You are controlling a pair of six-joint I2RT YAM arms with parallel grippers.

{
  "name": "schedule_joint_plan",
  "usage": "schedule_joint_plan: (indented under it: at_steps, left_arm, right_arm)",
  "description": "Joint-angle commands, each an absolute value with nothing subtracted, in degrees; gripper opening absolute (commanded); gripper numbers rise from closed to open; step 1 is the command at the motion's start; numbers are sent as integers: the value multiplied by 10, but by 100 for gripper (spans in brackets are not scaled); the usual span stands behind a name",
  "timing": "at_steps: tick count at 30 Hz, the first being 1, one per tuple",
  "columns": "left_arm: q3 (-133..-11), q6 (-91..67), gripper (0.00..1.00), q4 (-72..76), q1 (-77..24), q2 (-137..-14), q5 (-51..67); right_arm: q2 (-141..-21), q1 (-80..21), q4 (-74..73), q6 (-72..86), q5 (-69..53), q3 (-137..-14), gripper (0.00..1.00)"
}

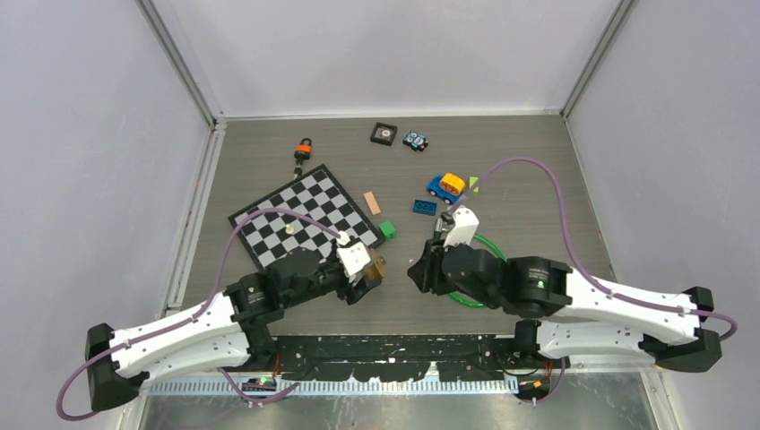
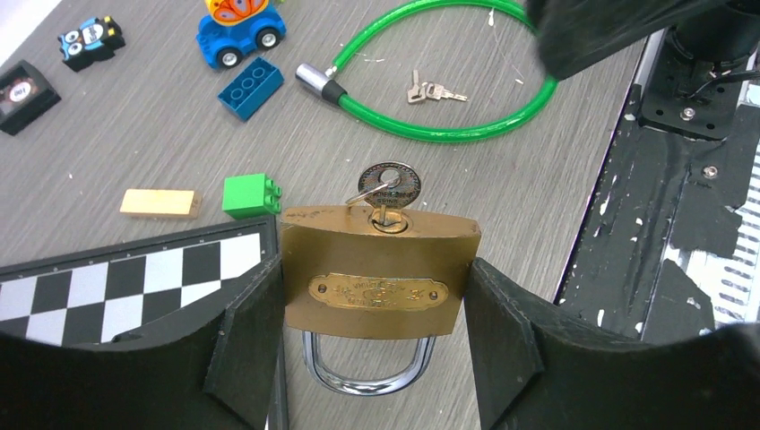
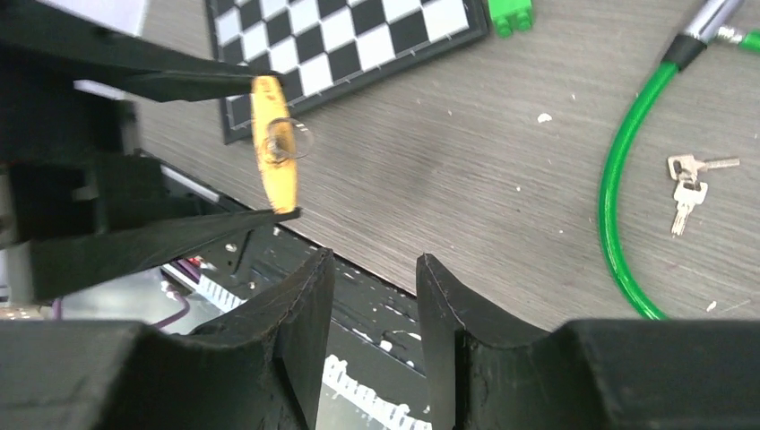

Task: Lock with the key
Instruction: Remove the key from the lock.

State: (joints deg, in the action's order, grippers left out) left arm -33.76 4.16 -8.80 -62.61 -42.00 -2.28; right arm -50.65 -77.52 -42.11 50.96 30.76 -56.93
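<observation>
Left pincer (image 2: 375, 300) clamps brass padlock (image 2: 376, 255), key (image 2: 387, 184) in its keyhole; right pincer (image 3: 375, 287) part-open, empty

A grey wood-grain worktop (image 1: 538, 179) sits enclosed by plain pale walls (image 1: 385, 54) joined at metal corner posts (image 1: 179, 63).

Padlock (image 2: 376, 269) between the fingers of the left gripper (image 2: 376, 300), with the key (image 2: 387, 186) in its keyhole on the side facing the right gripper (image 3: 372, 278), which stands apart to its right. Chessboard (image 1: 305, 219) behind and to the left, with a block (image 1: 387, 229) just beside its right corner. Cable lock (image 2: 430, 134) on the table (image 2: 538, 197) to the right, 2 keys (image 2: 432, 90) inside its loop.
</observation>
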Motion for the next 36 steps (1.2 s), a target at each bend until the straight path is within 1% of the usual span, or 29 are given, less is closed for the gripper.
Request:
schedule_joint_plan:
  at_steps: [1,2,4,7,9,12,16,19,26,36]
  left_arm:
    - [-331,97,0,30,-627,-392,26]
    - [-325,105,0,39,-627,-391,28]
    - [-332,128,0,31,-627,-397,44]
    - [-360,159,0,-16,-626,-424,80]
    - [-373,164,0,-28,-627,-438,103]
    - [-372,153,0,-14,-627,-448,126]
    - [-363,137,0,-4,-627,-452,129]
    - [-363,132,0,-3,-626,-452,126]
    - [-363,126,0,-4,-627,-445,108]
    - [-365,117,0,-5,-627,-452,137]
  right_arm:
    - [-521,-701,-375,481,168,-573,43]
    - [-523,-687,-356,473,151,-566,42]
    - [-527,-674,-319,461,122,-555,37]
    - [-524,-672,-278,443,125,-541,27]
    - [-512,-672,-247,437,135,-525,24]
    - [-500,-672,-216,425,114,-504,26]
    - [-512,-672,-215,411,37,-500,34]
    - [-523,-672,-226,409,23,-497,35]
    - [-538,-672,-227,410,27,-489,32]
    - [-538,-672,-203,408,45,-477,28]
